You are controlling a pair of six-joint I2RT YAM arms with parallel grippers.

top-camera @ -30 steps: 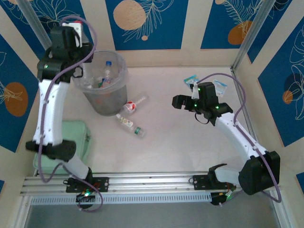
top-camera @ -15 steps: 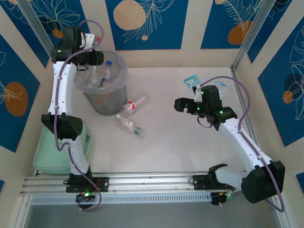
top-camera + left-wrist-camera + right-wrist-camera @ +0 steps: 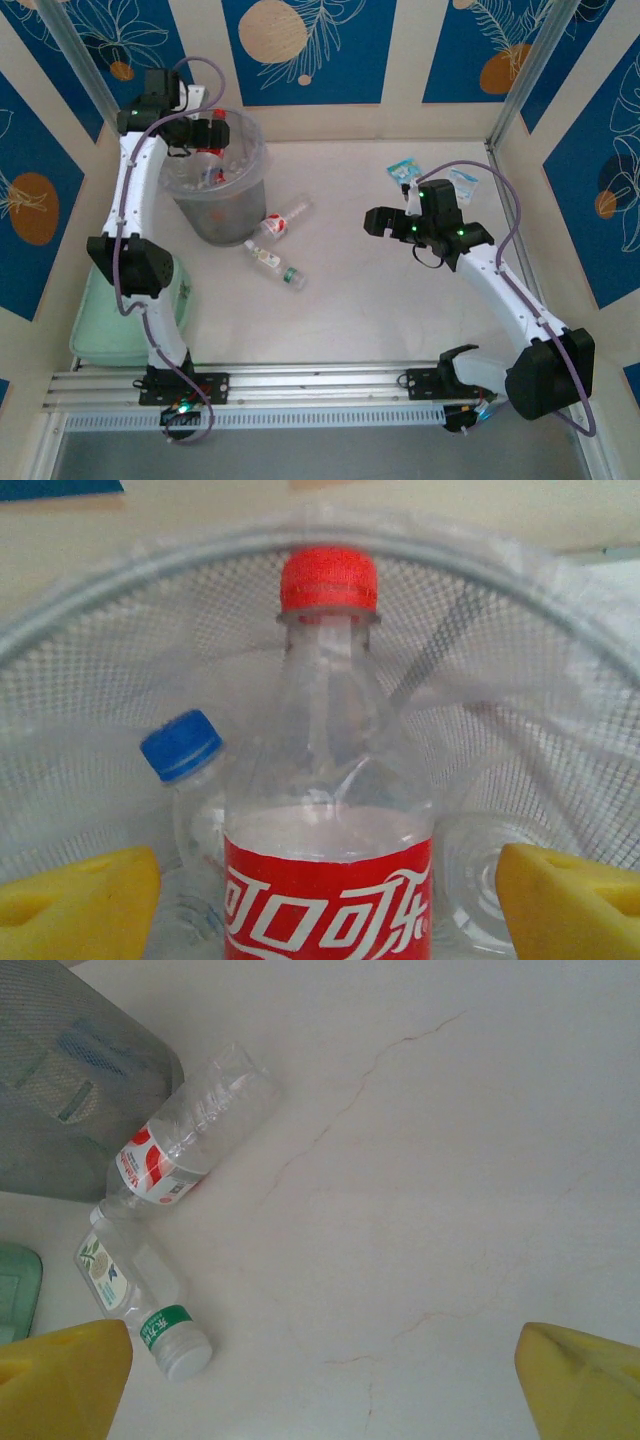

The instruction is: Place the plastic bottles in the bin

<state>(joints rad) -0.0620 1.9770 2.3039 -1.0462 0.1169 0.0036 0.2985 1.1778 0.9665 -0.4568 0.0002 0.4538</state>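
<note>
The left gripper (image 3: pixel 322 895) hangs inside the mouth of the bin (image 3: pixel 100 700), whose meshed wall curves close around it and leaves little room to either side. Its yellow pads (image 3: pixel 75 900) stand wide apart. A cola bottle (image 3: pixel 328 780) sits between them with a gap on each side, touched by neither. It has a red cap and a red label with white Chinese characters. A blue-capped bottle (image 3: pixel 185 750) lies just left of it in the bin.

The right gripper (image 3: pixel 320 1380) hovers over bare table (image 3: pixel 450 1160) with free room all around, its fingers spread wide and nothing between them. Near the bin's foot lie a red-labelled bottle (image 3: pixel 165 1150) and, just beside it, a white-capped bottle (image 3: pixel 150 1310), their print too small to read. Two packets (image 3: pixel 405 170) lie beyond the right arm, and a green pad (image 3: pixel 100 330) lies by the left arm.
</note>
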